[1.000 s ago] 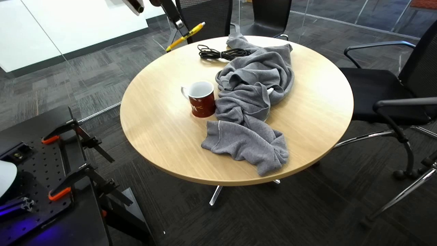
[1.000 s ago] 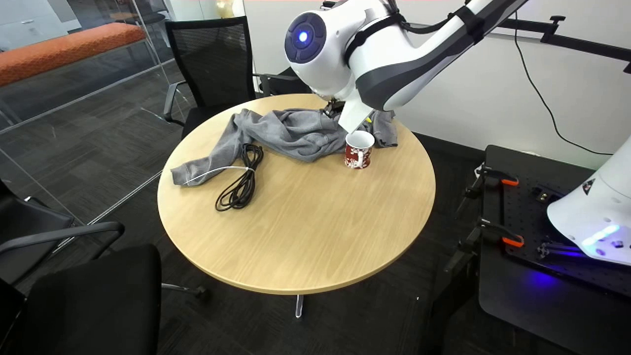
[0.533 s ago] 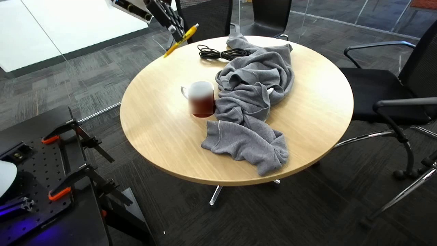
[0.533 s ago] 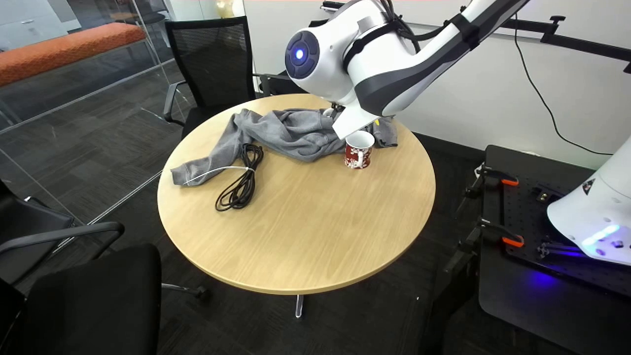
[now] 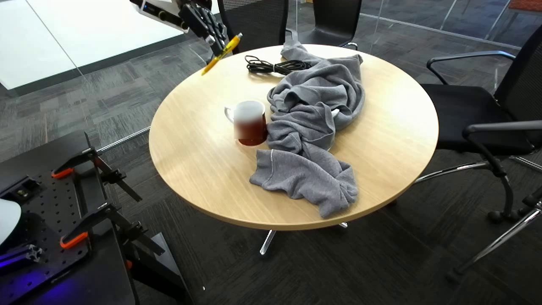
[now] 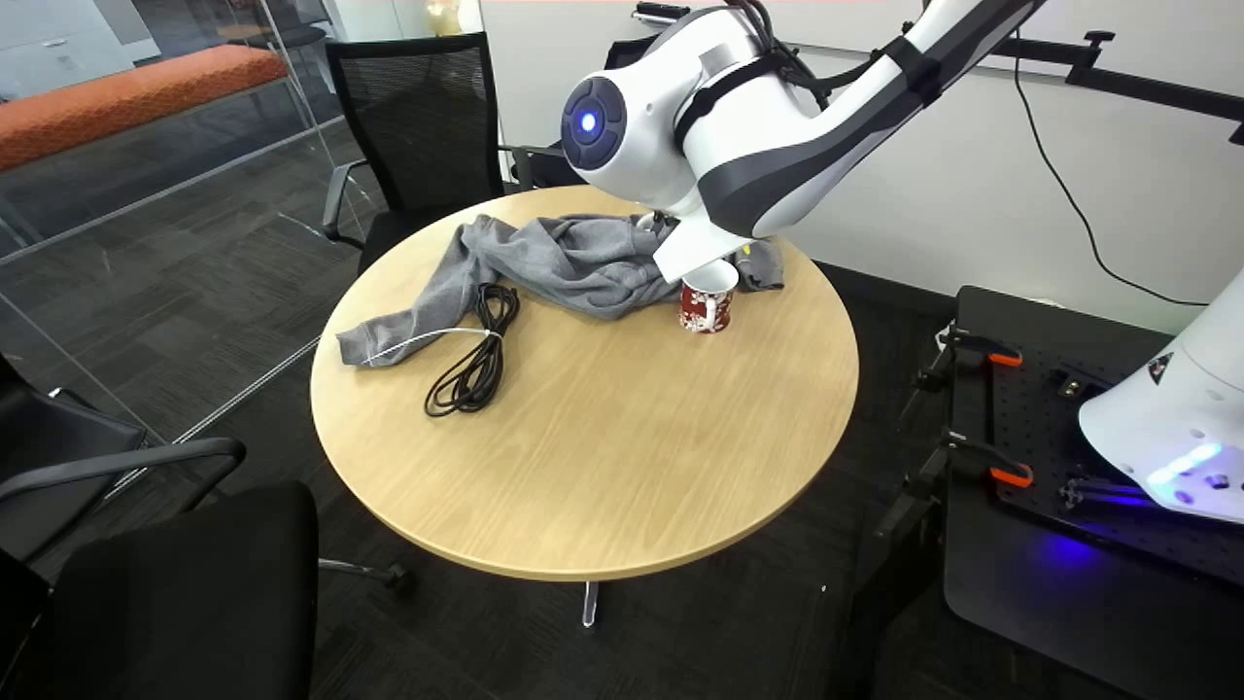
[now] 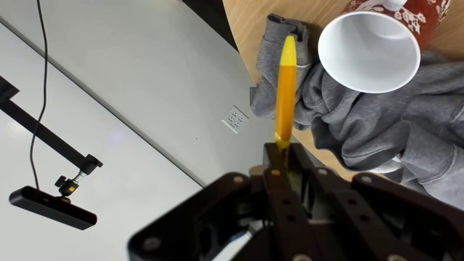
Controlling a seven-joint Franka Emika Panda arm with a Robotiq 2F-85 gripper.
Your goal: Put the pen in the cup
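The yellow pen [image 5: 222,54] is held at a slant above the far left edge of the table in an exterior view. My gripper [image 5: 218,49] is shut on it near its middle. In the wrist view, the pen [image 7: 285,98] points up and away from the closed fingertips of my gripper [image 7: 284,154]. The dark red mug [image 5: 253,134] stands upright on the table, its white opening [image 7: 369,54] to the right of the pen in the wrist view. In an exterior view the arm hides the gripper; a bit of yellow shows beyond the mug [image 6: 704,309].
A crumpled grey cloth [image 5: 305,127] lies against or close beside the mug on the round table [image 5: 194,140]. A coiled black cable [image 6: 476,365] lies near the cloth. Black chairs [image 5: 461,114] stand around the table. A white wall shows in the wrist view.
My gripper has moved down and slightly left in an exterior view with the pen in it. The pen is a little steeper than before. The mug and cloth have not moved.
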